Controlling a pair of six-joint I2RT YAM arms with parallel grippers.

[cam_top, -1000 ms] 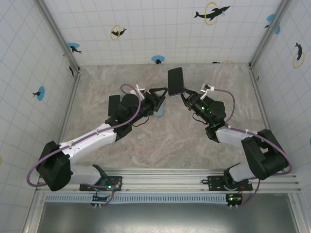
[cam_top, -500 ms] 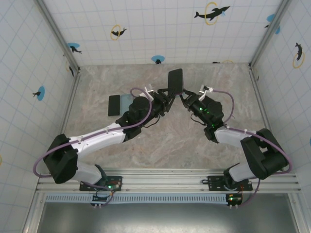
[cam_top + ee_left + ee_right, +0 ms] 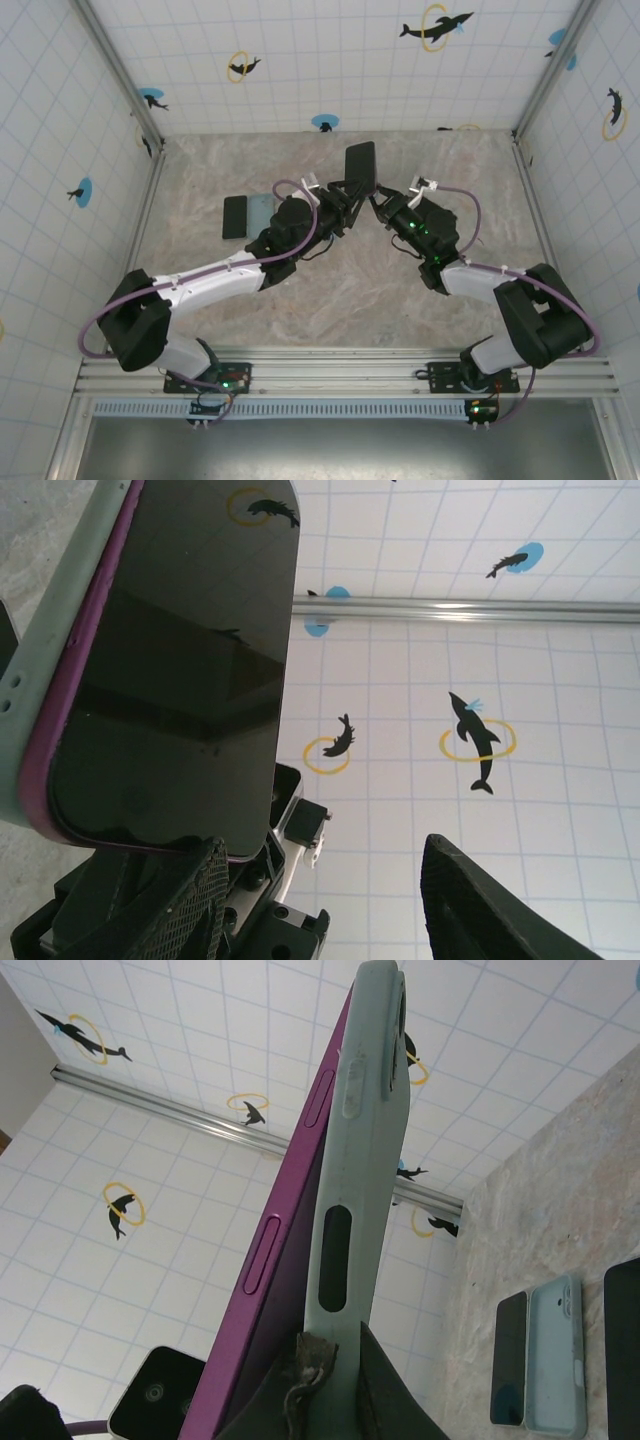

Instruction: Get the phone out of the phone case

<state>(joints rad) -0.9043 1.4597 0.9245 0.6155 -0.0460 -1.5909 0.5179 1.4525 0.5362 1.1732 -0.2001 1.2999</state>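
Phone (image 3: 180, 680) partly out of its phone case (image 3: 365, 1110), held upright

Over the tabletop (image 3: 450, 170), the right gripper (image 3: 335, 1380) pinches the phone case's bottom edge, the phone standing straight above its fingers. The left gripper (image 3: 320, 880), fingers spread, sits just below the phone's lower end

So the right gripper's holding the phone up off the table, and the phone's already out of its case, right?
Not quite. The right gripper does hold the phone up off the table, but the phone is not fully out of its case. The right wrist view shows the purple phone tilted partly out of the pale green case, with the fingers clamped at its lower end.
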